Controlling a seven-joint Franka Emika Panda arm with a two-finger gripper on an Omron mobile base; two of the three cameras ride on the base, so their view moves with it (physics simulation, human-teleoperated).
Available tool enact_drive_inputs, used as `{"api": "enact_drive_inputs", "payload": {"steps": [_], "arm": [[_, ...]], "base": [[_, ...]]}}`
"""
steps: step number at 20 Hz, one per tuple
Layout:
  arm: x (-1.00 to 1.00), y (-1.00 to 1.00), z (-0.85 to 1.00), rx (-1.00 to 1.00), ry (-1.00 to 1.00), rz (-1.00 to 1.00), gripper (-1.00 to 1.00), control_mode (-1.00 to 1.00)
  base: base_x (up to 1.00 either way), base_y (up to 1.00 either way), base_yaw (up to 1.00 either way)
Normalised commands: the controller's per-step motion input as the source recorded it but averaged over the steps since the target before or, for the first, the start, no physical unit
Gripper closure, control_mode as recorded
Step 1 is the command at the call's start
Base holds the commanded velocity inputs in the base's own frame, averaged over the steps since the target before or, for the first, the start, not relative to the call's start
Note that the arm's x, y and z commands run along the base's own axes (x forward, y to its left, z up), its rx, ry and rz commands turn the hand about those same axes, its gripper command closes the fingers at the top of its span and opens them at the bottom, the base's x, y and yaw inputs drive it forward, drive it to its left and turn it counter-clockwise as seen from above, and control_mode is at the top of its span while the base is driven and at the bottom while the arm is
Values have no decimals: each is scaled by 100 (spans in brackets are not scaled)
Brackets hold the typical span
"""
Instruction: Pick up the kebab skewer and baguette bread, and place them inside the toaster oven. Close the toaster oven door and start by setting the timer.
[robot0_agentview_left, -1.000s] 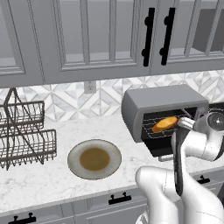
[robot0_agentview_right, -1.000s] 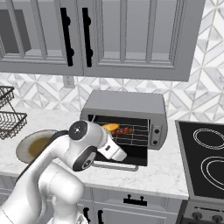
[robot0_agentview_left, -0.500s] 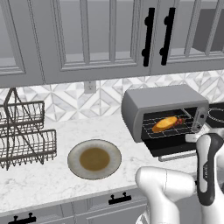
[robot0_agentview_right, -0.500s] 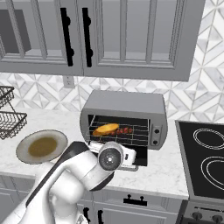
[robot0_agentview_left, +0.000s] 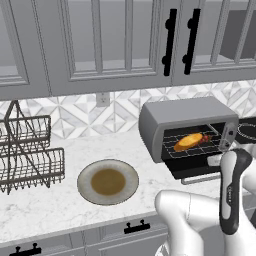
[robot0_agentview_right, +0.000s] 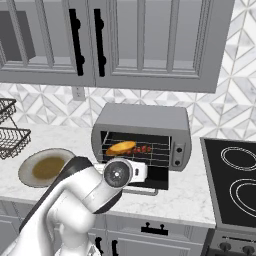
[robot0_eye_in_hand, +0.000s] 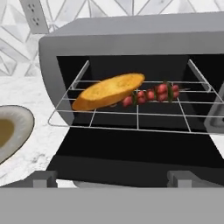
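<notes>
The grey toaster oven (robot0_agentview_left: 187, 112) (robot0_agentview_right: 142, 117) stands on the counter with its door (robot0_eye_in_hand: 131, 153) folded down flat. On the wire rack inside lies the golden-orange baguette bread (robot0_eye_in_hand: 109, 91) (robot0_agentview_left: 188, 141) (robot0_agentview_right: 120, 147). The kebab skewer (robot0_eye_in_hand: 151, 95) (robot0_agentview_right: 142, 148) lies just right of it, and their ends meet. My hand (robot0_agentview_right: 139, 172) hangs low before the door's front edge, facing the cavity. It holds nothing that I can see. Its fingers are wide open.
A round plate (robot0_agentview_left: 107, 181) (robot0_agentview_right: 47, 167) with a brown centre lies on the counter left of the oven. A wire dish rack (robot0_agentview_left: 25, 155) stands at the far left. A black stove top (robot0_agentview_right: 235, 180) sits to the right. The knob panel (robot0_agentview_right: 179, 152) is on the oven's right side.
My hand has drawn back out of the oven's mouth and dropped low in front of the open door. The baguette stays on the rack beside the skewer.
</notes>
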Motion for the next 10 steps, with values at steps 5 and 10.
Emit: {"api": "enact_drive_inputs", "payload": {"steps": [5,10], "arm": [[0,16,-6,-10,0,0,-100,-100],[-2,-5,-22,2,-1,-1,-100,-100]], "base": [[0,0,0],[0,0,0]]}}
